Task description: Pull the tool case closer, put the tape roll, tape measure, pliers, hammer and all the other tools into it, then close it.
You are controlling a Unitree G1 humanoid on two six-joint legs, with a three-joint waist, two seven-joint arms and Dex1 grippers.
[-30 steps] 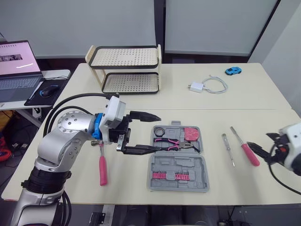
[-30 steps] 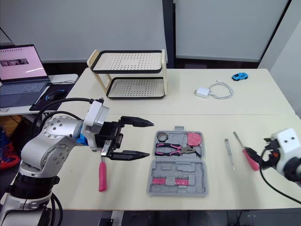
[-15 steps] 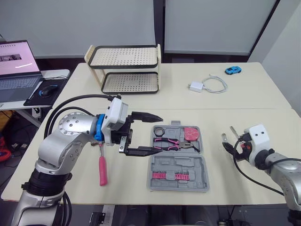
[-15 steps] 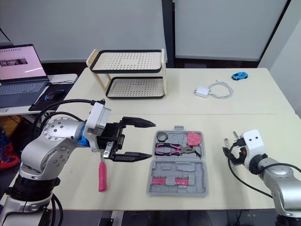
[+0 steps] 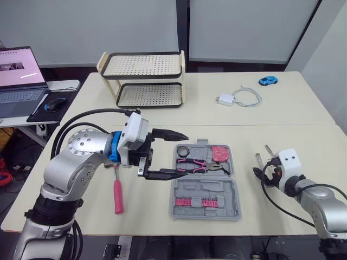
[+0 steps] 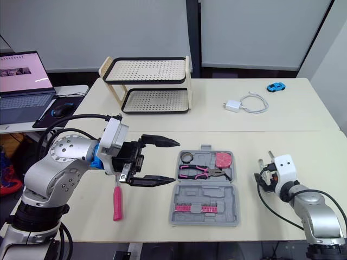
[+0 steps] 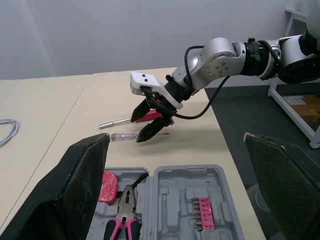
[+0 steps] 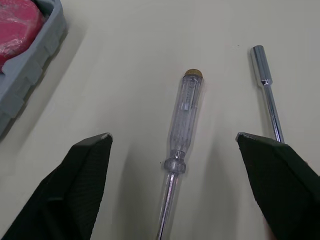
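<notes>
right gripper is sitting wide open astride the clear screwdriver, likely to pinch it; left gripper is hovering open beside the tool case.

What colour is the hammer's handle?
Pink. The hammer's handle shows best in the right eye view.

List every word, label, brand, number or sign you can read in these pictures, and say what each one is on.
No text can be read in these pictures.
Laptop screen: a pink page with marks too small to read.
Case, tape measure, charger: no lettering that can be made out.
Clear screwdriver: no marking visible.
</notes>
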